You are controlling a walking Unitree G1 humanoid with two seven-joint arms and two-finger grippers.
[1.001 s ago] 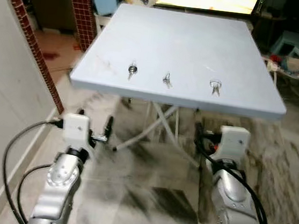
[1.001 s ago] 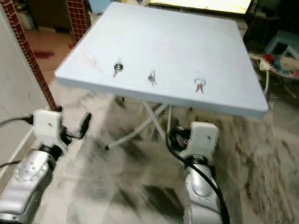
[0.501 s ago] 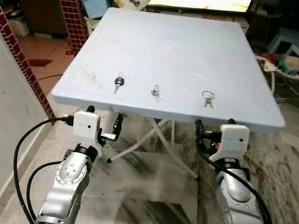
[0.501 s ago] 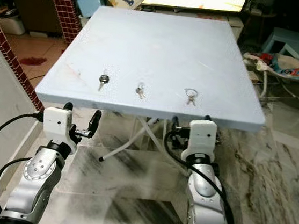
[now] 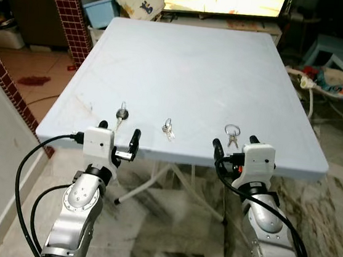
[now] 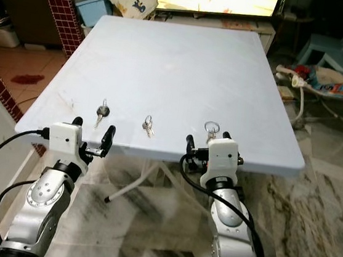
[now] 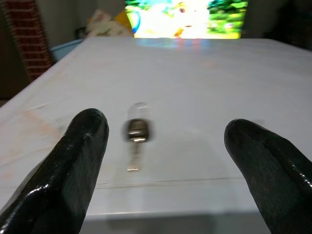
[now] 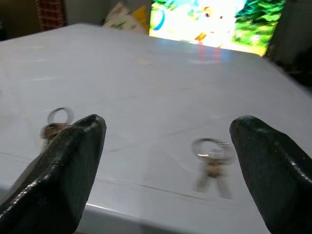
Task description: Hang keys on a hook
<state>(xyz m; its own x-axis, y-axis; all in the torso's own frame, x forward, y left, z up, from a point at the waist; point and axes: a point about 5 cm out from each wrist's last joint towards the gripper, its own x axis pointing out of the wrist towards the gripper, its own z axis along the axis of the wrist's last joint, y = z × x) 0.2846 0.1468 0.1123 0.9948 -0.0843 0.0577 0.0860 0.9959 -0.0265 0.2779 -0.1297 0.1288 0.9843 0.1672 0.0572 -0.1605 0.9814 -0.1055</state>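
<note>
Facing a pale blue bench (image 5: 198, 57) with 3 sets of keys in a row near its front edge: a black-headed key (image 5: 121, 115) on the robot's left, a small middle key set (image 5: 168, 129), and a ringed key set (image 5: 231, 134) on the right. Left gripper (image 5: 118, 136) sits at the bench's front edge, jaws apart, empty; black-headed key lies just ahead of it and toward the left finger (image 7: 73, 165) in the wrist view, long axis running front to back, blade toward the robot. Right gripper (image 5: 234, 143) also at the front edge, jaws apart, empty; ringed key set lies just ahead between its fingers (image 8: 63, 161), ring on the far side, blades pointing back at the robot. Middle key set is between the 2 arms, roughly equal reach. No hook can be made out in these views. Judgement: pickup not yet begun; either arm could reach straight forward and slightly down onto its own key, left arm looks best lined up.
</note>
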